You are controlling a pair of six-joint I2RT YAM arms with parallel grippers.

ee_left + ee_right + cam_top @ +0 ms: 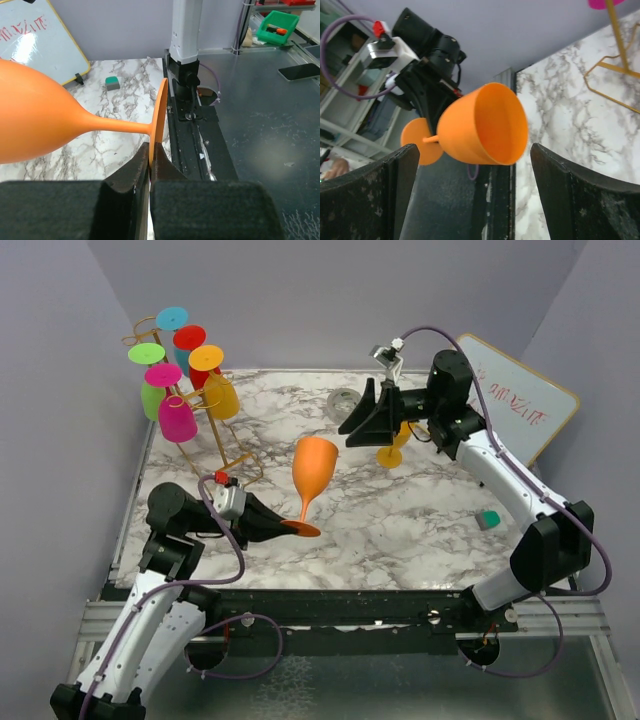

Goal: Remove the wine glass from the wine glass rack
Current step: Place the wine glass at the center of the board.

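Note:
An orange wine glass (314, 468) is held on its side in the air over the middle of the marble table, off the rack. My left gripper (286, 528) is shut on the rim of its round foot (161, 116), with the bowl (30, 120) stretching away to the back. My right gripper (371, 412) is open and empty, facing the glass from the far right. In the right wrist view the glass's open mouth (492, 125) shows between the spread fingers (380, 200), a little beyond them. The gold wire rack (240, 453) stands at the back left and holds several coloured glasses (177, 418).
A yellow glass (391, 454) stands under my right arm. A whiteboard (520, 405) leans at the back right, and a green eraser (488, 519) lies at the right. A small round object (344, 400) sits near the back edge. The rack's gold base wire (615, 70) shows in the right wrist view.

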